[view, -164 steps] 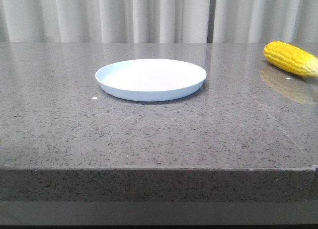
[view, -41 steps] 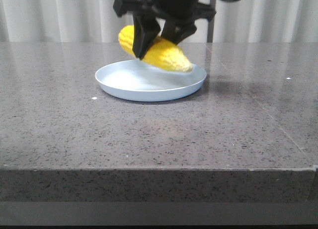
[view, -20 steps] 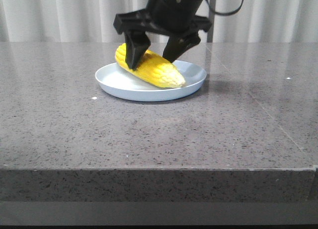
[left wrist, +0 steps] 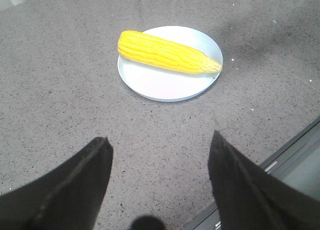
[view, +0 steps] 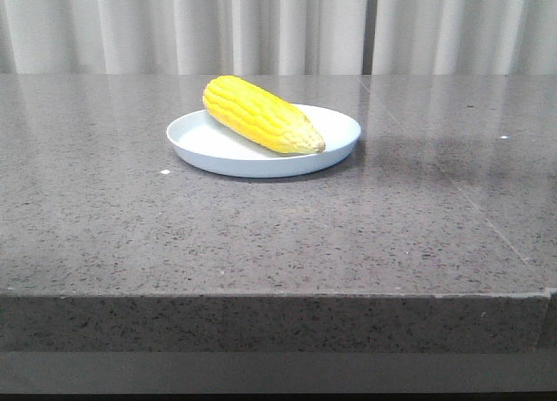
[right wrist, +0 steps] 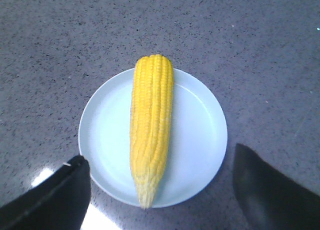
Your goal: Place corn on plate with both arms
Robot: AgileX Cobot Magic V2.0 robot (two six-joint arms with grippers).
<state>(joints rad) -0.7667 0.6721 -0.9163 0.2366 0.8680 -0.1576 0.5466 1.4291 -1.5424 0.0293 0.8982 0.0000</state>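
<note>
Front view: corn (view: 259, 114) lying across plate (view: 209, 149), tapered tip toward the right rim; plate on grey table (view: 278, 236).
Left wrist view: left gripper (left wrist: 160, 145) jaws spread, empty, above table.
Right wrist view: right gripper (right wrist: 160, 175) jaws spread, empty, above plate.

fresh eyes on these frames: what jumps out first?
The bright yellow corn jumps out: it lies diagonally across the white plate on the grey speckled stone table, its paler tip at the plate's rim on the robot's right. Neither arm touches it. The left gripper and the right gripper both show wide-spread black fingers holding nothing.
</note>
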